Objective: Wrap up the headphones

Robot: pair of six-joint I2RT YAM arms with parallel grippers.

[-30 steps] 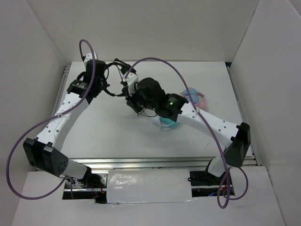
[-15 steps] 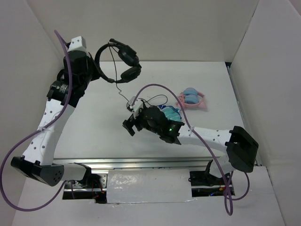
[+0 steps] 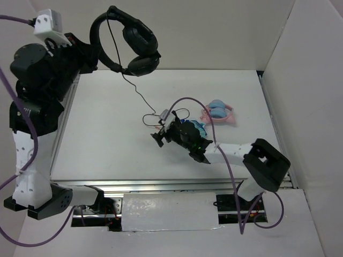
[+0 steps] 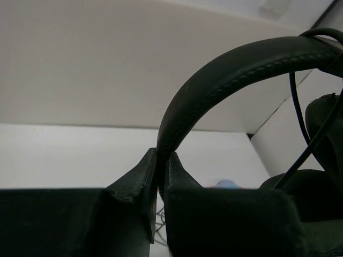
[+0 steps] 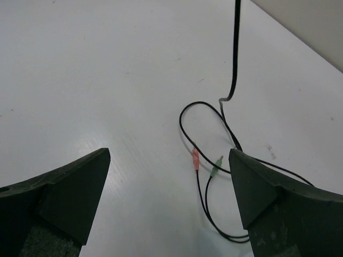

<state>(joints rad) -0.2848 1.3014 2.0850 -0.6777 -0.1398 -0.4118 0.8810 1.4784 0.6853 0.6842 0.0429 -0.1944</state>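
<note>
**Top and wrist views.** The black headphones (image 3: pixel 128 48) are held aloft at about 11 o'clock of the top view, clear of the worktop (image 3: pixel 107 144), with the left pincer (image 4: pixel 159 171) clamped on the headband (image 4: pixel 230 69). The cable (image 3: pixel 136 93) trails toward 5 o'clock to a loose loop on the worktop, ending in a pink plug (image 5: pixel 195 159) and a green plug (image 5: pixel 216 163). The right pincer (image 5: pixel 169 155) hovers low over this loop, jaws spread wide and holding nothing, with teal headphones (image 3: pixel 197 128) at its 3 o'clock and pink-and-blue headphones (image 3: pixel 218 113) at its 2 o'clock.
</note>
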